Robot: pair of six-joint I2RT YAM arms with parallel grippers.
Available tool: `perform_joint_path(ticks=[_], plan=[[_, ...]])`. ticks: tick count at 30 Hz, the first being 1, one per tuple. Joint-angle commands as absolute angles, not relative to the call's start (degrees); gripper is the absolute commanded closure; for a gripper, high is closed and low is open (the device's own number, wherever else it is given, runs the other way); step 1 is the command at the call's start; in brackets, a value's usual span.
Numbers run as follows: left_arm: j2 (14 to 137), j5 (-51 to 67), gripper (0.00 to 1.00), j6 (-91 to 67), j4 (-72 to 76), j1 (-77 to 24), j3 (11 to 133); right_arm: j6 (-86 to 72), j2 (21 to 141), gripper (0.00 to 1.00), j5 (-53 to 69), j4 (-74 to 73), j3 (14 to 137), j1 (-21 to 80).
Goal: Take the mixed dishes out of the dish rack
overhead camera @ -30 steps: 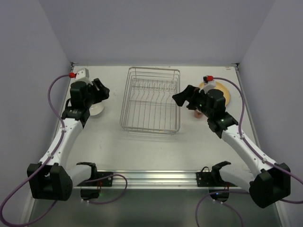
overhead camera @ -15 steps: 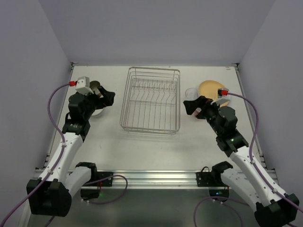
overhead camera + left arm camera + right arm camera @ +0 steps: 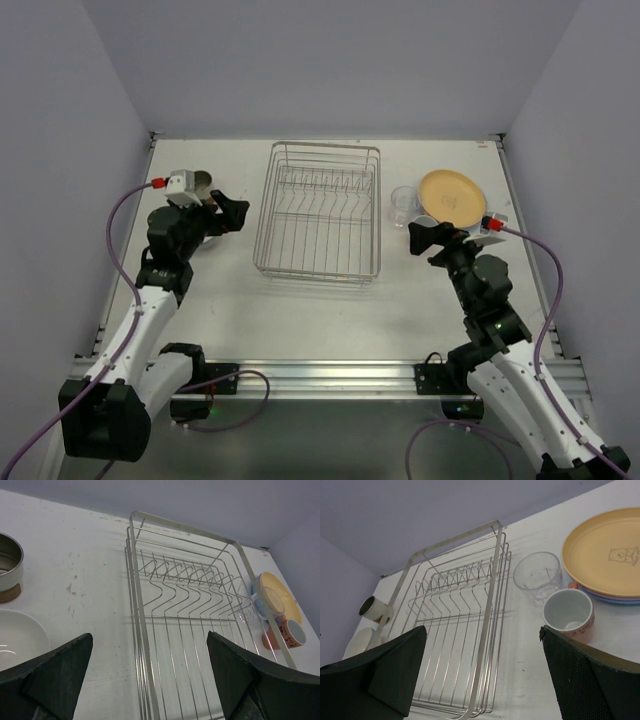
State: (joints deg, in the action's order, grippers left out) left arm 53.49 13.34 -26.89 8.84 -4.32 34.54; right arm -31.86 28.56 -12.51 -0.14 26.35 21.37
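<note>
- The dish rack point(image 3: 325, 146) is seen in the middle of the table point(image 3: 300, 310), towards its far edge, with a row of upright plate tines across its far half
- The dishes are all found on the table outside the rack, grouped on its two sides
- The yellow-orange plate point(image 3: 607, 555) is laid on top of a stack right of the rack, and lilac and blue rims are made out under it in the right wrist view
- The clear glass point(image 3: 537, 577) is stood upright between the rack and the plate stack
- The salmon-pink mug point(image 3: 568, 612) is set upright just nearer than the glass, close against the stack; whether they touch cannot be told
- The white bowl point(image 3: 20, 637) is placed left of the rack, and the small pale cup with a brown base point(image 3: 7, 572) is stood just beyond it
- The left gripper point(image 3: 150, 672) is held above the table between the bowl and the rack, its jaws spread wide and empty
- The right gripper point(image 3: 482, 675) is held above the table right of the rack, near the mug, its jaws likewise spread wide and empty
</note>
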Motion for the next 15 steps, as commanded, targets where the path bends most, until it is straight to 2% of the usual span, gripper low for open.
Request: perform_joint_path(ticks=[1, 15], plan=[[51.77, 15.03, 0.00, -26.46, 14.50, -4.75, 33.31, -30.94, 28.74, 0.01, -15.29, 1.76, 26.28, 21.36], [50.36, 13.71, 0.00, -26.10, 14.15, -4.75, 32.43, -31.91, 33.57, 0.01, -13.71, 1.05, 26.81, 21.45]])
